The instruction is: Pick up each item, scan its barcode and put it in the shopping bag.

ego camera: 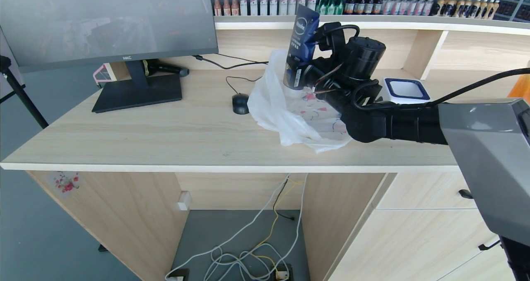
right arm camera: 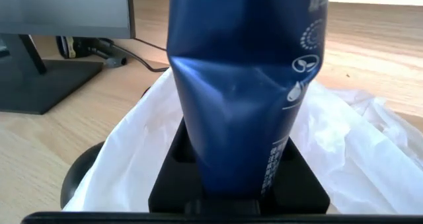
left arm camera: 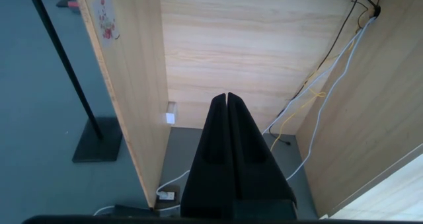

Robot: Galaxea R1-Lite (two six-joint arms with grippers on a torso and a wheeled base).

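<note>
Bagging looks to me like the step in hand; my left claw (left arm camera: 227, 100) hangs low by the pale wooden table (ego camera: 165, 128), fingers pressed together on nothing; further right the thin white plastic shopping bag (ego camera: 273, 107) lies slumped on the table; just above it my right claw (ego camera: 309, 75) is clamped on the tall dark blue packet (ego camera: 301, 41), held upright; next I'd lower it into the bag's opening, then let go.

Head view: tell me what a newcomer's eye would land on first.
First comes the blue pack, held up by the right gripper over the white shopping bag in the middle of the counter. Next come the big dark monitor at the counter's left end and the row of bottles on the shelf behind.
</note>
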